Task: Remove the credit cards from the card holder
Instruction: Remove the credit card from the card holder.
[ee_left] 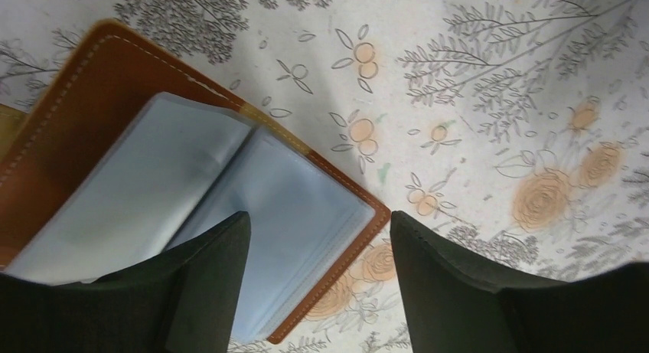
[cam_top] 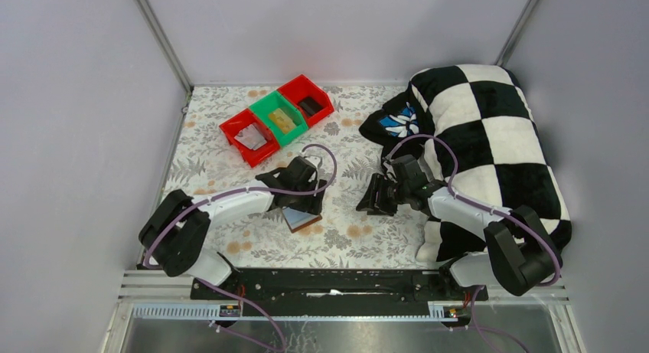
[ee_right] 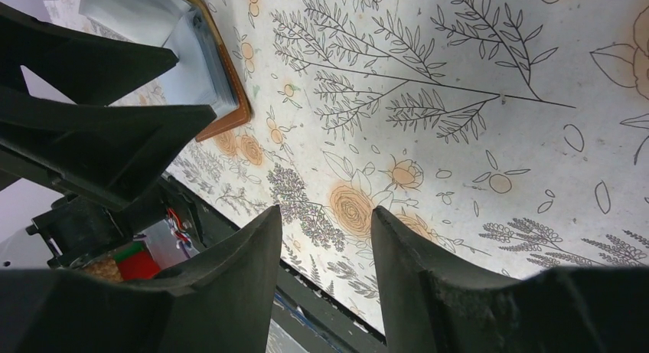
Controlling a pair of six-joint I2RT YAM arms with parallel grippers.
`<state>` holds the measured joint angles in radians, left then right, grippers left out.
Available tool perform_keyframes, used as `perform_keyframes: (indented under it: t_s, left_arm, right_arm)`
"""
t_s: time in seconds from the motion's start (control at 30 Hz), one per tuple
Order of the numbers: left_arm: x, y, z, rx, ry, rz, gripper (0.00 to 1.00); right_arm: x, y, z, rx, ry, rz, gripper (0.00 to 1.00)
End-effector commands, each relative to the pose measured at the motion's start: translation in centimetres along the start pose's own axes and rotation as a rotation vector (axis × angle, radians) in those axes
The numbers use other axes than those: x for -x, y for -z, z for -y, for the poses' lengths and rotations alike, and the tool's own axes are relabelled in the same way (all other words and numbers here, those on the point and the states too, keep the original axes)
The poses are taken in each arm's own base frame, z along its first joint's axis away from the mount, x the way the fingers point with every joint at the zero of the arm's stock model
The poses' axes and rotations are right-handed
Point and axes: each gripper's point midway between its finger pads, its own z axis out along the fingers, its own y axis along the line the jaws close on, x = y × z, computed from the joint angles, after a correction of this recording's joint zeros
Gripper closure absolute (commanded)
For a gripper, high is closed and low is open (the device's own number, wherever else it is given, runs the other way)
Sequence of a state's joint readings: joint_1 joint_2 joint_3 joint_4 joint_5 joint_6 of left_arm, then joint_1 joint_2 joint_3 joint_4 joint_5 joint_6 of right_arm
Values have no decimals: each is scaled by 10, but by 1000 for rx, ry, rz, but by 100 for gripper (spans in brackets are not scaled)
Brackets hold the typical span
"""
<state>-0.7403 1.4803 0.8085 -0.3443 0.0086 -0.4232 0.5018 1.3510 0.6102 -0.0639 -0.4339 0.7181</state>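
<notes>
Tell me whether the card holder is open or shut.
Open. The card holder lies spread, both pale inner panels showing beside the centre fold.

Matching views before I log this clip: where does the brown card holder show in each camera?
Top external: card holder slightly left of and below centre.
Left wrist: card holder fills the left half, lying open, grey pockets up.
Right wrist: card holder in the top-left corner, partly cut off.
Shared landmark: the floral tablecloth beneath it.
</notes>
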Motion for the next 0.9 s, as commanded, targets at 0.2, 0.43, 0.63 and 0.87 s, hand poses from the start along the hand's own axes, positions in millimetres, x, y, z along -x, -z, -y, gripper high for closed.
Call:
perform_keyframes:
  t_s: [0.2, 0.43, 0.63, 0.87]
  left_arm:
    - [-11, -10, -30, 217, -34, -48, 40]
    - [-8, -4, -24, 270, -57, -49, 31]
    - [10, 21, -8, 223, -56, 39, 29]
    - [5, 33, 2, 141, -126, 19, 12]
  right_arm:
    - [5, 6, 0, 1, 20, 28, 46]
    - [4, 7, 2, 1, 19, 29, 46]
    - [5, 7, 1, 3, 19, 32, 46]
    - [2, 5, 2, 11, 13, 25, 46]
